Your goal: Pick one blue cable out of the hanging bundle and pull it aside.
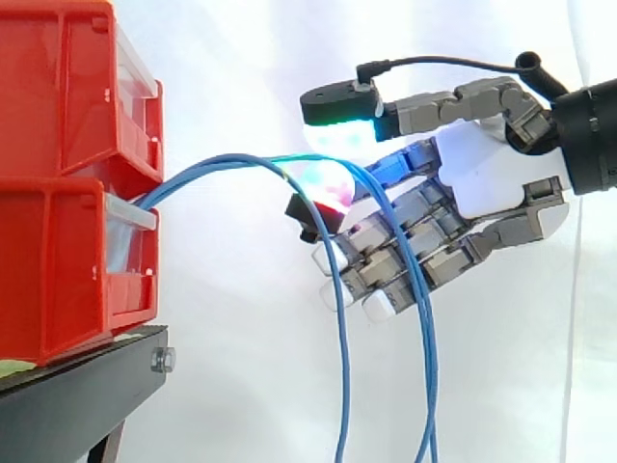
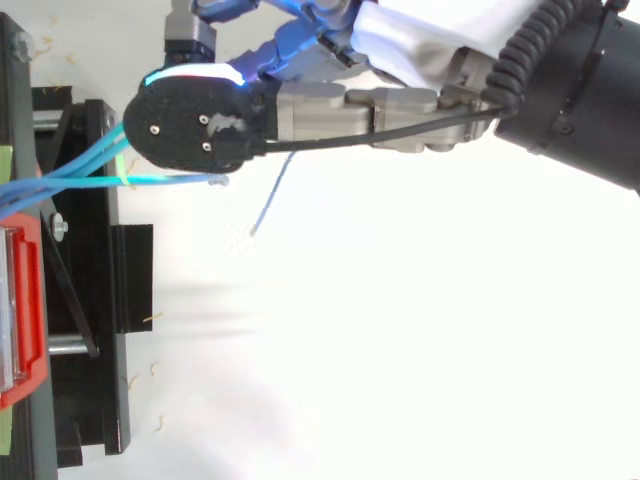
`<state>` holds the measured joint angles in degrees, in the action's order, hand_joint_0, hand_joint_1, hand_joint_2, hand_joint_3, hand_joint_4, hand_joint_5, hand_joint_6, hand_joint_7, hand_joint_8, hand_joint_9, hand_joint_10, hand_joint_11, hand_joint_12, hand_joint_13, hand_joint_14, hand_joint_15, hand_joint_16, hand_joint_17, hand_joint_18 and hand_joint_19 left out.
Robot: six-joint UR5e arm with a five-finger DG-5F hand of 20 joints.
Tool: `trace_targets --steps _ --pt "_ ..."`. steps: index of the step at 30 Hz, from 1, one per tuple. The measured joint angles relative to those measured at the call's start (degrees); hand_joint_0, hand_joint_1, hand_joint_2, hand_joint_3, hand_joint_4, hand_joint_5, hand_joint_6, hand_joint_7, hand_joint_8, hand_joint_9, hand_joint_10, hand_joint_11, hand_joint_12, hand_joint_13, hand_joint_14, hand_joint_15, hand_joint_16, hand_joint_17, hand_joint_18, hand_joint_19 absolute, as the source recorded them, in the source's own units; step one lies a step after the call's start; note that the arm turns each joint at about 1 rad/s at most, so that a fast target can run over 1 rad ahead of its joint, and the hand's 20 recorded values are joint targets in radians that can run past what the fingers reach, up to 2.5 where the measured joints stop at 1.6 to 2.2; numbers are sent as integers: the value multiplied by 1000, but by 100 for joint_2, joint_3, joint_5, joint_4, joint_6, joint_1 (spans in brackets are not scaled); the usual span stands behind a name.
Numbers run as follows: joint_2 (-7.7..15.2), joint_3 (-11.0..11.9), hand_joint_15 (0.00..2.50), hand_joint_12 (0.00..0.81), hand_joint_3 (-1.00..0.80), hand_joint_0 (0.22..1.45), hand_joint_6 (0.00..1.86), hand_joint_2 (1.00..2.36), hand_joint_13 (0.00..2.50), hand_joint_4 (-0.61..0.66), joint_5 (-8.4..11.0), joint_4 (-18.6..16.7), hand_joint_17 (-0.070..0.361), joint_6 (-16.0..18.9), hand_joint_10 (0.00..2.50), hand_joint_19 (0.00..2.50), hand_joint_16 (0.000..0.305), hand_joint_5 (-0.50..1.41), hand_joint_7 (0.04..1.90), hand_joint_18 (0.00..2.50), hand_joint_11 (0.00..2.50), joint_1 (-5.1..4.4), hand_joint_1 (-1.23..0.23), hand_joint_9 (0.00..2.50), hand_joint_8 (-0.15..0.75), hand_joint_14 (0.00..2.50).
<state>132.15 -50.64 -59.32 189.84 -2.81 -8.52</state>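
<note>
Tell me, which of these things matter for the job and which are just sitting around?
For the job: blue cables; robot hand.
Just there: red bins; black stand; white curtain.

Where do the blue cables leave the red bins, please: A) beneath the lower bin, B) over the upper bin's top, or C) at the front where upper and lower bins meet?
C: in the side view the blue cables emerge where the two stacked red bins meet, then arc toward the hand.
</note>
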Motion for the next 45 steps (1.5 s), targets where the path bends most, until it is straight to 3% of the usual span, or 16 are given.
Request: trace_targets --steps 10,18,20,24,27,32,36,39,45 --pt "-2 0 444 387 -500 801 882 1000 602 66 0 0 124 0 14 448 55 -235 1280 528 480 0 -957 601 203 20" --pt "-2 -1 443 367 -500 822 880 1000 610 13 -7 28 110 0 13 428 49 -221 1274 513 461 -1 -947 634 169 19" --pt "-1 -2 440 365 -500 789 874 1000 614 13 -8 45 107 0 14 416 48 -214 1284 521 472 -1 -942 656 167 18" --pt "-1 0 461 387 -500 544 839 1000 608 31 -9 58 116 0 14 497 51 -190 1317 500 474 -1 -857 740 194 19" --pt "1 -2 463 422 -500 467 829 1000 620 60 -9 60 131 0 14 514 58 -179 1273 524 471 -1 -787 779 231 20" --pt "2 -1 465 452 -500 418 803 1000 643 87 -9 61 147 0 13 517 65 -165 1205 568 462 -1 -691 803 270 17" --pt "-1 -1 465 438 -500 464 768 1000 641 70 -9 62 140 0 13 544 62 -153 1263 557 454 1 -613 813 264 19" --pt "1 -1 475 410 -367 559 752 1010 625 70 -9 61 127 0 15 565 56 -153 1319 512 470 1 -662 796 247 19" --pt "1 0 474 410 -78 597 796 1024 632 85 -9 61 126 0 16 543 56 -184 1410 515 503 0 -742 751 267 20"
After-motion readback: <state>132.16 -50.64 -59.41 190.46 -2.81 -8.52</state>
